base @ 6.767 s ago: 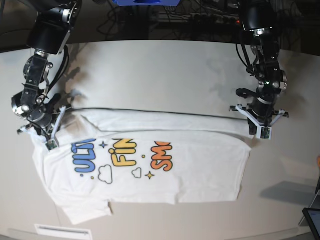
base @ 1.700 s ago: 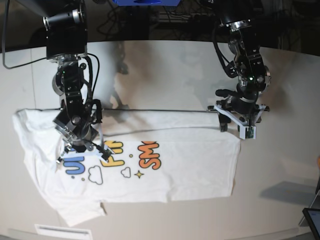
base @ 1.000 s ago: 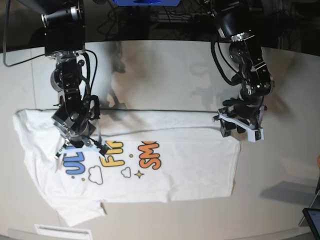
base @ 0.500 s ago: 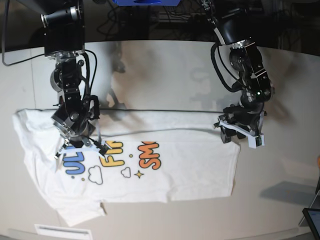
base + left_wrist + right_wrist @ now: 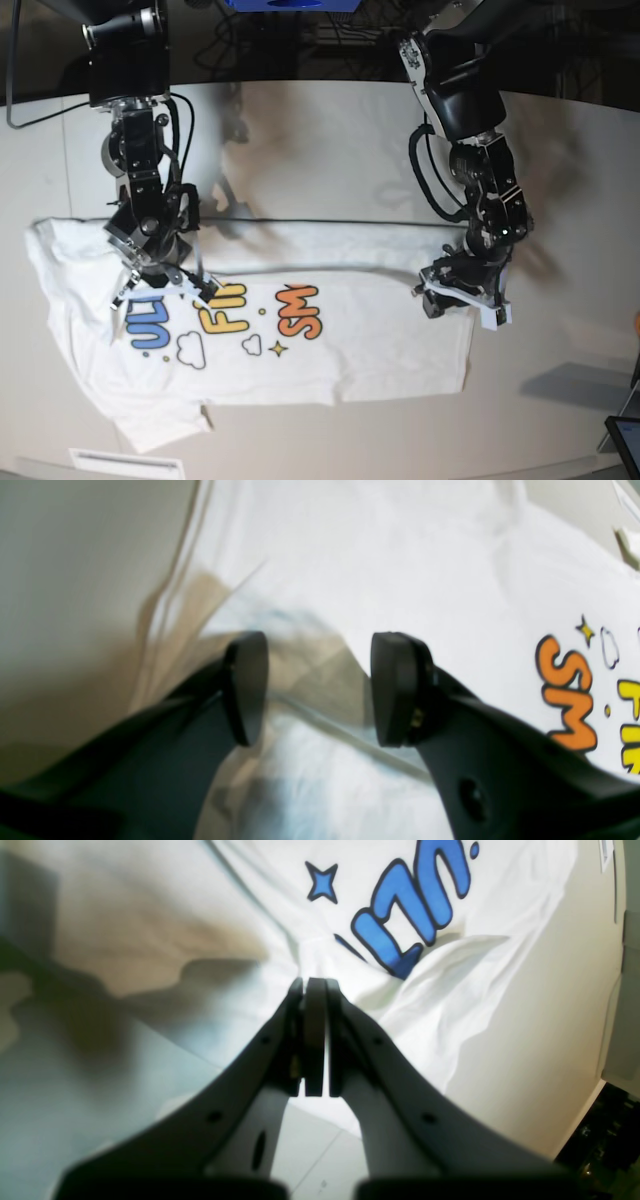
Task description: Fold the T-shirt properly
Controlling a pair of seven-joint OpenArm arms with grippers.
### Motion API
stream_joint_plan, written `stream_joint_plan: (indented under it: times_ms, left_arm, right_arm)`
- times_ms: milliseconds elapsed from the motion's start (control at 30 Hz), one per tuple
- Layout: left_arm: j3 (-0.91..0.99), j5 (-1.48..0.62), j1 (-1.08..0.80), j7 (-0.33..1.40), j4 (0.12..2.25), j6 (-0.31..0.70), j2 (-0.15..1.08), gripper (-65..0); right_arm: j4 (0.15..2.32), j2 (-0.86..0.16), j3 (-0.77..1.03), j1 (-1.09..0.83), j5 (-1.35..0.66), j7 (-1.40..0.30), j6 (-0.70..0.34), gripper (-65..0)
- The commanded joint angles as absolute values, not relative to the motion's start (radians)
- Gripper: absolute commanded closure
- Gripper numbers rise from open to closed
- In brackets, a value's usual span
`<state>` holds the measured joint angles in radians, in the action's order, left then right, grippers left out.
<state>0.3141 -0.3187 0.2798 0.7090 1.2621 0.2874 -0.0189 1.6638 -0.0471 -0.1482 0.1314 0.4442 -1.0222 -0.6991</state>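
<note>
The white T-shirt (image 5: 350, 330) lies spread on the table, print side up, with blue, yellow and orange letters. My left gripper (image 5: 445, 298) is low over the shirt's right-hand edge. In the left wrist view it (image 5: 320, 690) stands open, with the cloth (image 5: 400, 555) lying under the gap and nothing between the fingers. My right gripper (image 5: 160, 288) is over the blue letters at the shirt's left. In the right wrist view it (image 5: 314, 990) is shut, its tips at a crease in the shirt (image 5: 450, 990). Whether any cloth is pinched does not show.
The beige table (image 5: 330, 150) runs beyond the shirt on all sides. A white strip (image 5: 125, 462) lies at the front left edge. A dark device (image 5: 625, 440) pokes in at the lower right. Cables hang behind the table's far edge.
My left arm has come down and a little left, from beside the shirt's upper right corner onto its right edge. The right arm has moved in from the shirt's left edge to over the blue letters, and the shirt has shifted a little.
</note>
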Motion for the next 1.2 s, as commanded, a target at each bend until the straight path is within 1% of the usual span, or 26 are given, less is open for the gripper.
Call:
stream_joint_plan:
  times_ms: [0, 200, 333, 433, 500, 600, 633, 667, 700, 733, 767, 800, 867, 967, 1067, 1167]
  left_arm:
    - [0.312, -0.326, 0.311, 0.680, 1.277, 0.291, -0.012, -32.6]
    - [0.315, -0.326, 0.298, 0.679, 1.280, 0.289, 0.038, -32.6]
    - [0.386, -0.326, 0.285, 0.677, 1.282, 0.289, 0.062, -32.6]
    - [0.395, -0.325, 0.278, 0.677, 1.299, 0.289, 0.088, -32.6]
    - [0.395, -0.325, 0.254, 0.684, 1.351, 0.289, 0.091, -32.6]
    - [0.357, -0.325, 0.176, 0.679, 1.509, 0.289, 0.087, -32.2]
    - [0.323, -0.325, 0.151, 0.677, 1.563, 0.289, 0.088, -31.1]
    - [0.292, -0.325, 0.127, 0.677, 1.604, 0.289, 0.091, -27.5]
    - [0.268, -0.325, 0.113, 0.677, 1.632, 0.289, 0.093, -21.8]
    - [0.246, -0.315, 0.104, 0.677, 1.644, 0.289, 0.093, -13.4]
    - [0.225, -0.286, 0.104, 0.677, 1.643, 0.289, 0.093, -3.7]
    - [0.208, -0.242, 0.105, 0.677, 1.636, 0.289, 0.088, 0.0]
    - [0.176, -0.150, 0.107, 0.667, 1.612, 0.289, 0.082, 0.0]
    - [0.131, -0.036, 0.116, 0.582, 1.570, 0.289, 0.062, 0.0]
    - [0.125, 0.002, 0.127, 0.572, 1.534, 0.289, 0.045, 0.0]
    - [0.124, 0.001, 0.127, 0.570, 1.526, 0.289, 0.045, 0.0]
  right_arm:
    - [1.679, -0.050, -0.147, 0.139, 0.447, -0.998, -0.694, -0.4]
    - [1.679, -0.067, -0.140, 0.096, 0.447, -0.954, -0.694, -0.4]
    - [1.679, -0.074, -0.139, 0.085, 0.447, -0.920, -0.693, -0.4]
    - [1.679, -0.087, -0.137, 0.088, 0.447, -0.903, -0.688, -0.3]
    - [1.689, -0.081, -0.091, 0.091, 0.447, -0.883, -0.687, -0.3]
    - [1.684, -0.064, 0.028, 0.110, 0.447, -0.839, -0.687, -0.3]
    - [1.681, -0.061, 0.070, 0.116, 0.447, -0.825, -0.687, -0.3]
    - [1.681, -0.058, 0.110, 0.119, 0.447, -0.811, -0.687, -0.3]
    - [1.679, -0.058, 0.136, 0.120, 0.447, -0.794, -0.687, -0.3]
    - [1.676, -0.059, 0.156, 0.122, 0.447, -0.780, -0.687, -0.3]
    - [1.664, -0.062, 0.168, 0.130, 0.447, -0.769, -0.687, -0.3]
    - [1.639, -0.065, 0.179, 0.140, 0.447, -0.765, -0.687, -0.3]
    - [1.583, -0.070, 0.196, 0.153, 0.447, -0.760, -0.687, -0.3]
    - [1.512, -0.079, 0.219, 0.170, 0.447, -0.740, -0.687, -0.3]
    - [1.488, -0.079, 0.257, 0.171, 0.447, -0.682, -0.685, -0.3]
    - [1.483, -0.079, 0.277, 0.179, 0.449, -0.682, -0.685, -0.3]
